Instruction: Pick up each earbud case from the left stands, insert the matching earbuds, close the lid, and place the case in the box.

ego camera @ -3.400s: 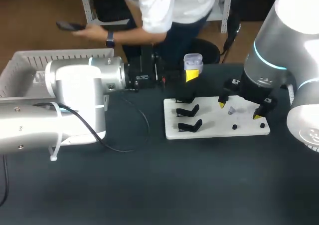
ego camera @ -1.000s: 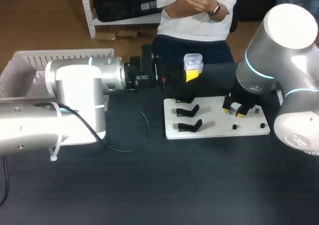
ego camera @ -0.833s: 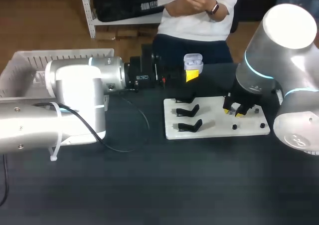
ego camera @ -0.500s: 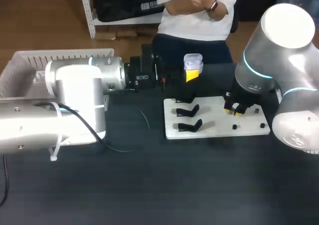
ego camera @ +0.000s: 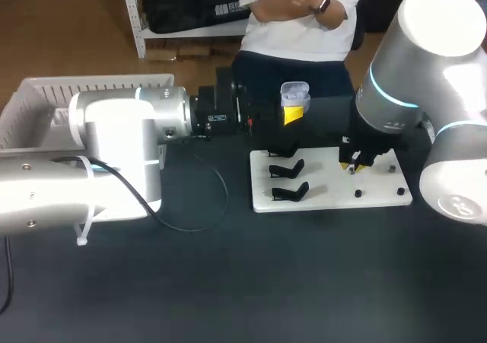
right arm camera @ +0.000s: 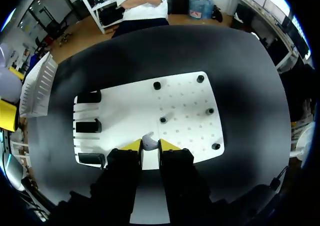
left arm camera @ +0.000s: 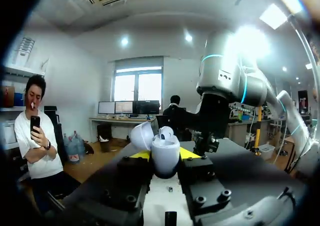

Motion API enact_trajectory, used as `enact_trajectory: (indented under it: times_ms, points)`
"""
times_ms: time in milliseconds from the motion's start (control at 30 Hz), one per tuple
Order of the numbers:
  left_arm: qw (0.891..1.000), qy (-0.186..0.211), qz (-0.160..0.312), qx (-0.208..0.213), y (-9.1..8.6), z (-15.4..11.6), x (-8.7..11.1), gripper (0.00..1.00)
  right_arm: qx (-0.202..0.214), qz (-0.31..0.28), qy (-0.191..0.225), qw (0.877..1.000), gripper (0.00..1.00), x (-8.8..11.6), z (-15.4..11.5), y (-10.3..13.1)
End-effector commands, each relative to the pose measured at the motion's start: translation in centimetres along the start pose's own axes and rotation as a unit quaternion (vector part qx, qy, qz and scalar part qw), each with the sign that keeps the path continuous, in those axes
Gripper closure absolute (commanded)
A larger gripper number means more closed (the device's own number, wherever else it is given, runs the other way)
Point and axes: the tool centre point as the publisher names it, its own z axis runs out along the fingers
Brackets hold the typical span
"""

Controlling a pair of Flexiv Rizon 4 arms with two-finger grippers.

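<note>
Holding an earbud in my right gripper: the fingers are nearly together and pinch it from both sides.

— Where is that over the table?

— Low over the white board, about the middle of it. I cannot tell whether the earbud touches the surface. One black peg stands just ahead of the fingertips, and the other pegs sit nearer the board's edges. The black stands line up in a row at the board's opposite end.

— And your left side?

— My left gripper is clamped on the earbud case, one finger on each side. In the head view it holds the case up just behind the board's far edge. The lid is swung open. A small white rounded part shows at the case's mouth; I cannot say what it is.

— The box?

— The white basket stands at the table's left, behind my left arm, well apart from the board.
</note>
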Motion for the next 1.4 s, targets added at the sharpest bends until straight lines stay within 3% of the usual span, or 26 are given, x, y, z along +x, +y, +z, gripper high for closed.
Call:
enact_trajectory:
  times_ms: [33, 400, 600, 933, 1400]
  points:
    - [1.000, -0.003, 0.003, -0.004, -0.2, 0.0, 0.1, 1.00, -0.039, -0.101, 0.012, 0.994, 1.00, 1.8, -4.6, 0.0]
    - [1.000, -0.003, 0.003, -0.004, -0.2, 0.0, 0.1, 1.00, -0.038, -0.259, 0.028, 0.965, 1.00, 4.8, -9.3, 2.3]
    - [1.000, -0.003, 0.003, -0.004, -0.2, 0.0, 0.1, 1.00, -0.045, -0.311, 0.027, 0.949, 1.00, 5.4, -11.8, 3.8]
    - [1.000, -0.003, 0.003, -0.004, -0.2, 0.0, 0.1, 1.00, -0.040, -0.330, 0.013, 0.943, 1.00, 4.4, -14.0, 7.1]
    - [1.000, -0.003, 0.003, -0.004, -0.2, 0.0, 0.1, 1.00, -0.052, -0.282, 0.004, 0.958, 1.00, 0.3, -14.1, 11.6]
